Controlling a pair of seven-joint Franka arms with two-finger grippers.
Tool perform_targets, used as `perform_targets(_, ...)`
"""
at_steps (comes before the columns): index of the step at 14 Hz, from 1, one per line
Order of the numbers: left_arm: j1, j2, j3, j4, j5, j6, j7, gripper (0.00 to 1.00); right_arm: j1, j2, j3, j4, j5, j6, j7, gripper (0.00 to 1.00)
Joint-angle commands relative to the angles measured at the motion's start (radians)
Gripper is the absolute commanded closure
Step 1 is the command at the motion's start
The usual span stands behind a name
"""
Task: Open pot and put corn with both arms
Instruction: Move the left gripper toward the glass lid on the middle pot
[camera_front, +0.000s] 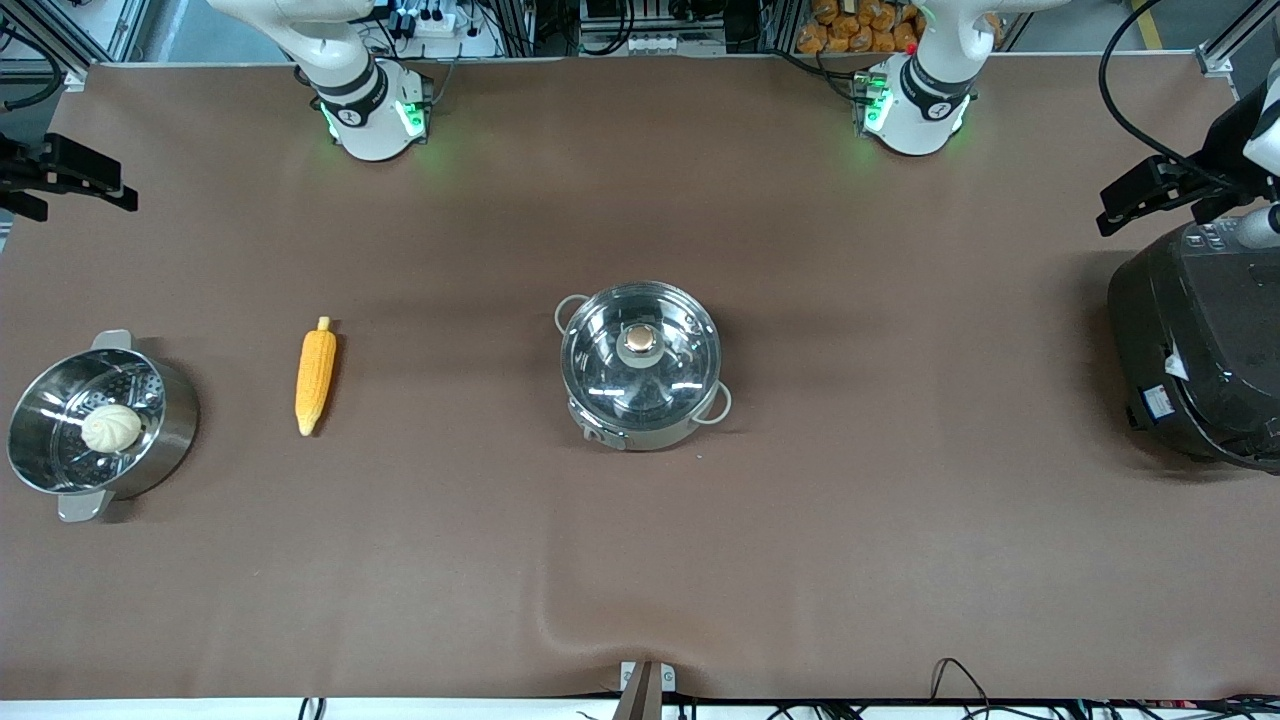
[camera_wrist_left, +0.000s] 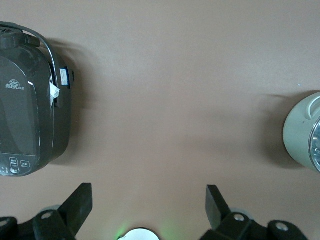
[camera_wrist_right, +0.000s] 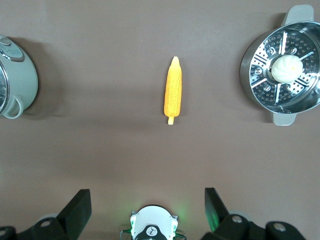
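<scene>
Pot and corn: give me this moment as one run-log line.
pot: lid on | corn: on table, toward right arm's end | left hand: open, high over table | right hand: open, high over table

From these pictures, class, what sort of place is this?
Probably a robot lab set up as a mock kitchen: two arm bases bolted to a brown table, a lidded pot, corn and a black cooker.

Lidded pot (camera_front: 641, 366) mid-table; corn (camera_front: 315, 375) lying apart
</scene>
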Motion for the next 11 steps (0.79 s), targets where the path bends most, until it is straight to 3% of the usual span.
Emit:
perform_targets(1, 0.0, 0.002, -0.002, 0.023, 0.017, -0.025, 0.02, 0.0, -0.004, -0.002, 0.003, 0.009, -0.001, -0.003, -0.013, 0.0)
perform_targets(5, -0.007, 0.022, -0.003, 0.029, 0.028, -0.025, 0.013, 0.0, -0.004, -0.005, 0.003, 0.012, -0.001, 0.006, -0.013, 0.0)
perform_targets(8, -0.047, 0.087, -0.061, 0.027, 0.026, -0.013, -0.001, 0.0, -0.007, -0.006, 0.001, 0.012, -0.007, 0.011, -0.016, 0.0)
perform_targets(11, -0.153, 0.171, -0.091, 0.033, 0.017, 0.039, -0.175, 0.0, -0.007, -0.011, 0.003, 0.012, -0.036, 0.064, -0.015, 0.0)
